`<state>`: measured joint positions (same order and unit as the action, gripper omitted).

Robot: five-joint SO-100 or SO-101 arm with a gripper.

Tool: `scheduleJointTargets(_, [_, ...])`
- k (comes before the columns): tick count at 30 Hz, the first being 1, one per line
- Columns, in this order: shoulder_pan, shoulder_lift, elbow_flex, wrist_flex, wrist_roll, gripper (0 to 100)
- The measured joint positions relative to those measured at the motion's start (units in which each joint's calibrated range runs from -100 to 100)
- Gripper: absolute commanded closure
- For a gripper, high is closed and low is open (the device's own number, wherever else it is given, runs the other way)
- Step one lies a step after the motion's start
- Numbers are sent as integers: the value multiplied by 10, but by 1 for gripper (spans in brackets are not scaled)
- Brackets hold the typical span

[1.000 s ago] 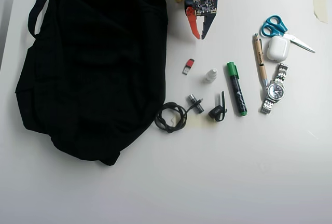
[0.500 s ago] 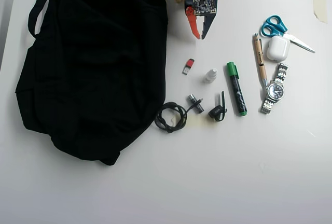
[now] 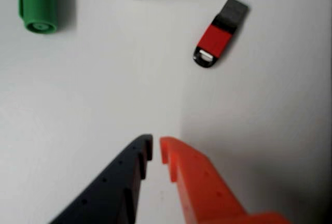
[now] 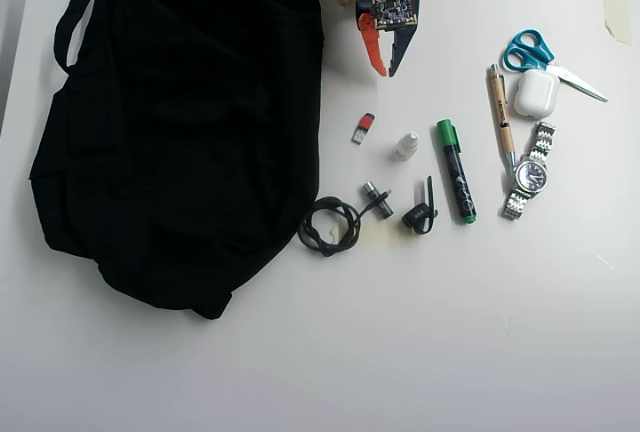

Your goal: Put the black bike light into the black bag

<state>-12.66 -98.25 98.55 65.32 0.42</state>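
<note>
The black bike light (image 4: 420, 217) is a tiny black lump with a thin strap loop, lying on the white table just left of the green marker's lower end. The black bag (image 4: 180, 122) lies floppy over the left half of the overhead view, its strap at the top left. My gripper (image 4: 385, 72) hangs at the top centre, well above the bike light and to the right of the bag. Its orange and black fingers nearly touch, with nothing between them (image 3: 155, 149). The wrist view does not show the bike light.
A red-black USB stick (image 4: 363, 128), small white bottle (image 4: 405, 145), green marker (image 4: 456, 170), silver-black cylinder (image 4: 376, 195) and coiled black cable (image 4: 329, 226) surround the light. Pen (image 4: 501, 117), watch (image 4: 530, 172), white earbud case (image 4: 536, 93) and scissors (image 4: 535, 54) lie at right.
</note>
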Motion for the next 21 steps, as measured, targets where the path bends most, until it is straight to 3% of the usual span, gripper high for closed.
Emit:
scheduleJointTargets(11, [0, 0, 0, -6, 0, 98])
scheduleJointTargets(21, [1, 0, 0, -117, 0, 98])
